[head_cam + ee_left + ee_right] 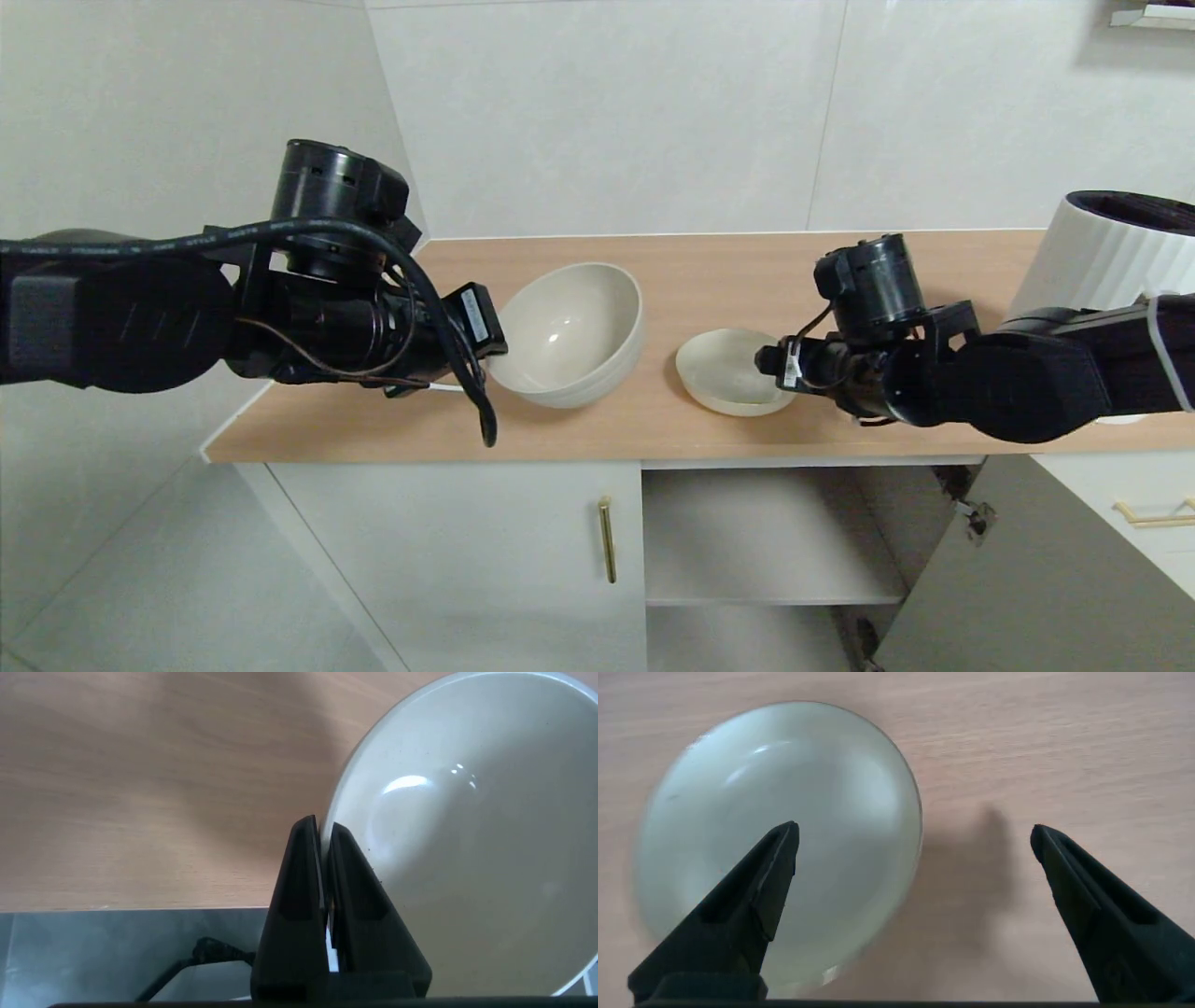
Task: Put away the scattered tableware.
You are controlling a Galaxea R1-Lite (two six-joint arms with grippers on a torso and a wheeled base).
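Below, a white cupboard (467,560) has one door shut and one open onto a shelf (766,532). The wooden table (728,271) carries two pale dishes. The left pincer (497,351) (324,835) is clamped on the rim of the large bowl (574,331) (467,831), which sits tilted. The right pincer (770,359) (913,831), fingers apart, straddles the rim of the small dish (724,373) (775,840). One label (792,366) on that pincer is too small to read. One ribbed white pot (1102,252) stands at the right. A tiled wall (607,112) stands behind.

Covered rims, cropped edges

In the head view, the left arm (140,322) covers the large bowl's (569,331) near-left rim, and the right arm (1027,383) hides the small dish's (724,373) right edge. The white ribbed container (1111,247) runs off the picture's right edge, its base behind that arm.
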